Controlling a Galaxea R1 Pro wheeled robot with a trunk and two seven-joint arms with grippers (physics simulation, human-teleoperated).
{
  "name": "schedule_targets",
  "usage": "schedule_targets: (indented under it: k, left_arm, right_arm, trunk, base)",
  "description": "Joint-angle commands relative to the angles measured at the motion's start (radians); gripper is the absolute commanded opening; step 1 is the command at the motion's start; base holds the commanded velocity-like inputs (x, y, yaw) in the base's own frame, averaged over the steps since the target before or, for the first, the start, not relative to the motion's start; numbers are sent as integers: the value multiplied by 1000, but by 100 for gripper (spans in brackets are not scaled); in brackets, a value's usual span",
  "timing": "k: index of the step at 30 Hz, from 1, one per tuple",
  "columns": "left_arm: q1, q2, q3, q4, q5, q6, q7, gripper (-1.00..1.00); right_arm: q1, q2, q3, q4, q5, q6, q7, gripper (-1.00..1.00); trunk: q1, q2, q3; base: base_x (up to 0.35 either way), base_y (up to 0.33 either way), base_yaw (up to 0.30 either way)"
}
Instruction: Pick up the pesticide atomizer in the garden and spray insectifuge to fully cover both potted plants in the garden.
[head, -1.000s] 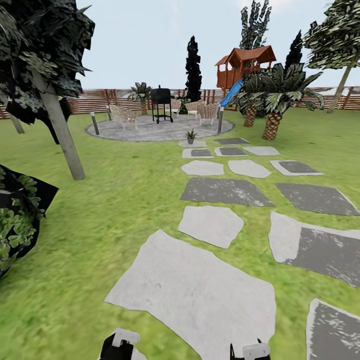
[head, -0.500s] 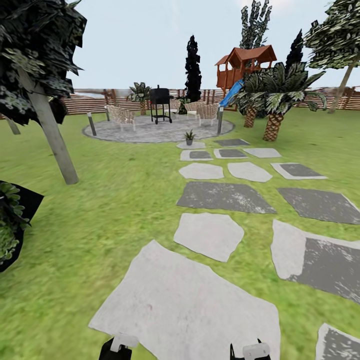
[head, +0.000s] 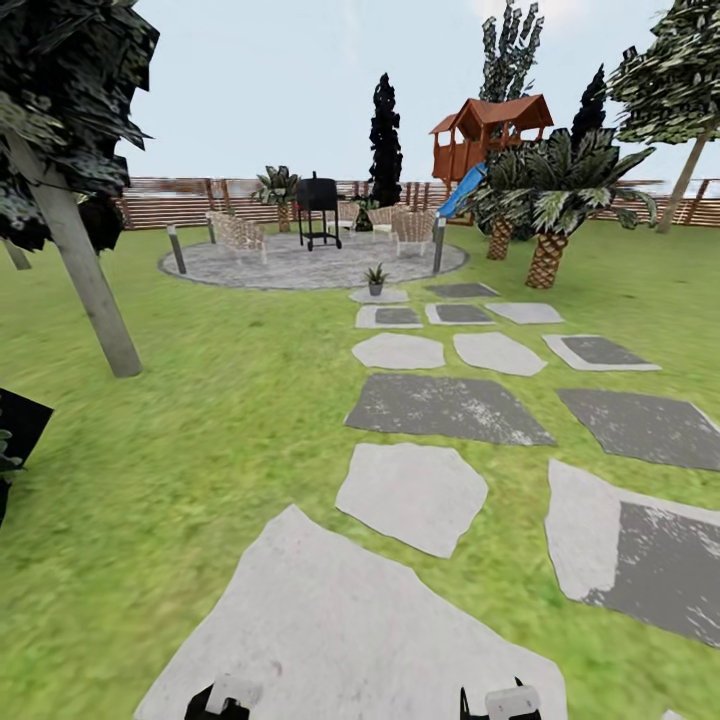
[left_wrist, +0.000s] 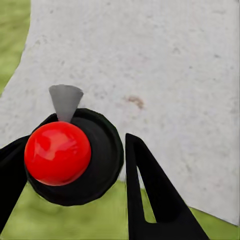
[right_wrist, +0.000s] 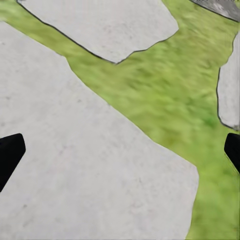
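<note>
Between the left gripper's (left_wrist: 70, 150) dark fingers (left_wrist: 145, 190) sits a round black body topped by a red ball and a small grey cone. I take this to be the pesticide atomizer (left_wrist: 102, 155) seen end-on, though that angle leaves some doubt. The fingers lie against both its sides, so it appears clamped. The right gripper (right_wrist: 120, 150) holds nothing, and its fingertips (right_wrist: 9, 152) stand wide apart.

Both grippers hang over the large pale stepping stone (head: 330, 620), with lawn (head: 200, 430) on either side of it. Well beyond that stone, at the far end of the path, one potted plant (head: 375, 279) stands on the last small pale stone, just short of the round patio (head: 300, 265). I cannot pick out the second.

The bottle is probably light, stiff plastic. Its smooth round body may twist in the grip, so the hold belongs around the body, leaving the nozzle clear. No label or writing is readable anywhere.
</note>
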Motion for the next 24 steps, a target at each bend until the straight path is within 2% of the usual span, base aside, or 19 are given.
schedule_targets:
  k: [1, 24]
  left_arm:
    - [2, 1, -9, 0, 8, -3, 3, -100]
    - [6, -2, -10, 2, 11, -3, 3, -100]
  right_arm:
    - [-1, 0, -8, 0, 11, -2, -5, 100]
    - [-1, 0, -8, 1, 11, -2, -5, 100]
  trunk:
    - [0, 0, -1]
    - [0, 0, -1]
  base:
    - [330, -112, 0]
    - [330, -112, 0]
